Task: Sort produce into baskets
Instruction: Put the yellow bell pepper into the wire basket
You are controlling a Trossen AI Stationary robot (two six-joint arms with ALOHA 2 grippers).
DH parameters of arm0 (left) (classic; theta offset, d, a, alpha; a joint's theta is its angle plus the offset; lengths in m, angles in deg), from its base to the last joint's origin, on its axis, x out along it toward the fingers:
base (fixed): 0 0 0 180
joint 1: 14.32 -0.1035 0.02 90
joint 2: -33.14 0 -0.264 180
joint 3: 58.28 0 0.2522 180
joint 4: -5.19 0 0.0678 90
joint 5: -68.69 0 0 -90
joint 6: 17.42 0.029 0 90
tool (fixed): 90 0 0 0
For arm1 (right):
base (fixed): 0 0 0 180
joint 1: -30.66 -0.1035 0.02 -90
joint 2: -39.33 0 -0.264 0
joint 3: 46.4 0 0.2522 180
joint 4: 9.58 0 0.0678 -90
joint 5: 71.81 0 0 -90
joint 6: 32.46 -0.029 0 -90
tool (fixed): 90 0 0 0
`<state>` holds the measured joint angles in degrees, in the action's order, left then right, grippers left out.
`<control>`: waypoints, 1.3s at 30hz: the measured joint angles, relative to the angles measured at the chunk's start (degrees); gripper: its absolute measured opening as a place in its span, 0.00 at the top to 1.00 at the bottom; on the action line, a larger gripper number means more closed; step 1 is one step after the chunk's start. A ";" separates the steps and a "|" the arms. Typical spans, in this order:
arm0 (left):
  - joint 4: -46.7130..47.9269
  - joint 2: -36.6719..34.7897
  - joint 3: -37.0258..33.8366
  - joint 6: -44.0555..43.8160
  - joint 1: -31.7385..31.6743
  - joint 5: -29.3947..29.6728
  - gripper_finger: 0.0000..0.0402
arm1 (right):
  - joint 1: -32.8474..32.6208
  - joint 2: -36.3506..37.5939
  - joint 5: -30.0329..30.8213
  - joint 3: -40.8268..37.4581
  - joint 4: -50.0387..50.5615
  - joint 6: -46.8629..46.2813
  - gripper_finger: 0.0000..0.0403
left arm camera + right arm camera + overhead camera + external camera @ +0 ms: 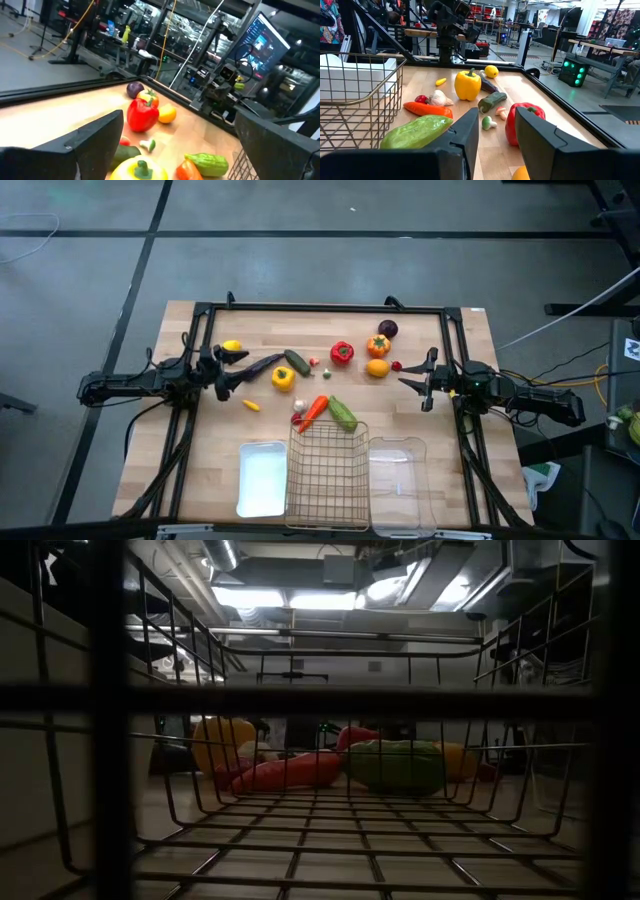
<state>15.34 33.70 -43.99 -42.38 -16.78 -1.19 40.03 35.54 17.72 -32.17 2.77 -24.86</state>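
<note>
The produce lies loose on the wooden table [200, 440]: a lemon [232, 346], a dark eggplant [263, 366], a yellow pepper [284, 378], a dark cucumber [297, 362], a red pepper [342, 352], an orange pepper [378, 345], an orange [377, 367], a carrot [313, 412] and a light green cucumber [343, 414]. The white tray [262, 478], wire basket [328, 473] and clear bin [402, 485] stand side by side at the near edge. My left gripper [232, 372] is open and empty beside the eggplant. My right gripper [410, 380] is open and empty, right of the orange.
A black frame [320, 307] borders the far part of the table. A small yellow piece [251, 406], a white garlic-like piece [298, 406] and a tiny red ball [397, 365] also lie loose. The carrot [290, 772] and light cucumber [395, 765] lie just beyond the wire basket's far wall.
</note>
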 joint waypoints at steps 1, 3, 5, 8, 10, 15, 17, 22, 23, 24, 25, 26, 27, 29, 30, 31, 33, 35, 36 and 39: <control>0.00 0.00 0.00 -0.34 0.00 0.02 0.06 | 0.00 0.00 0.00 0.00 0.00 0.00 0.69; 0.00 0.00 0.00 -0.73 0.00 0.02 0.06 | 0.00 0.00 0.00 0.01 0.00 0.01 0.69; -0.02 0.00 0.00 -0.92 0.02 0.02 0.06 | 0.01 0.00 0.00 0.00 0.00 0.01 0.69; -0.02 0.00 0.00 -4.75 0.02 0.02 0.06 | 0.00 0.00 0.00 0.01 0.00 0.00 0.69; -0.02 0.00 0.00 -7.27 0.02 0.04 0.06 | 0.00 0.00 0.00 0.01 0.00 0.01 0.69; -0.04 0.00 0.00 -12.54 0.01 0.04 0.06 | 0.00 0.00 0.00 -0.01 0.00 0.02 0.69; -0.06 0.00 0.00 -14.20 0.01 0.04 0.06 | 0.00 0.01 0.00 -0.01 0.00 0.01 0.69; -3.86 0.35 0.00 -15.52 0.00 0.04 0.06 | 0.01 0.00 0.00 0.00 0.00 0.00 0.69; -5.50 0.67 0.01 -15.15 0.00 0.06 0.06 | 0.02 0.01 0.00 -0.01 0.00 0.01 0.69; -7.13 1.17 0.05 -14.46 0.00 0.06 0.06 | 0.01 0.00 0.00 0.00 0.00 0.02 0.69; -8.32 1.80 0.23 -13.74 0.02 0.05 0.06 | 0.01 0.00 0.00 0.01 0.00 0.01 0.69; -9.07 2.62 0.60 -13.06 0.00 0.06 0.06 | 0.01 0.02 0.00 0.00 0.00 0.00 0.69; -9.26 3.59 1.17 -12.57 0.01 0.06 0.06 | 0.02 0.02 0.00 0.00 0.00 0.01 0.69; -9.28 6.08 2.80 -12.08 0.00 0.06 0.06 | 0.02 0.00 0.00 -0.01 0.00 0.00 0.69; -9.14 7.64 3.85 -11.74 0.00 0.06 0.06 | 0.00 0.02 0.00 -0.01 0.00 0.02 0.69; -9.03 9.41 5.12 -11.14 0.02 0.06 0.06 | 0.02 0.00 0.00 -0.01 0.00 0.02 0.69; -9.05 13.59 7.93 -9.16 0.00 0.06 0.06 | 0.01 0.02 0.00 0.00 0.00 0.01 0.69; -9.05 18.17 11.16 -6.29 0.02 0.06 0.06 | 0.01 0.02 0.00 -0.01 0.00 0.01 0.69; -9.03 20.52 12.82 -4.88 0.02 0.06 0.06 | 0.00 0.00 0.00 0.01 0.00 0.01 0.69; -7.14 27.45 18.20 -1.35 0.01 0.06 0.06 | 0.02 0.02 0.00 -0.01 0.00 0.02 0.69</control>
<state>8.20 61.15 -25.79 -43.73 -16.77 -1.13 40.05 35.56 17.72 -32.19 2.77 -24.85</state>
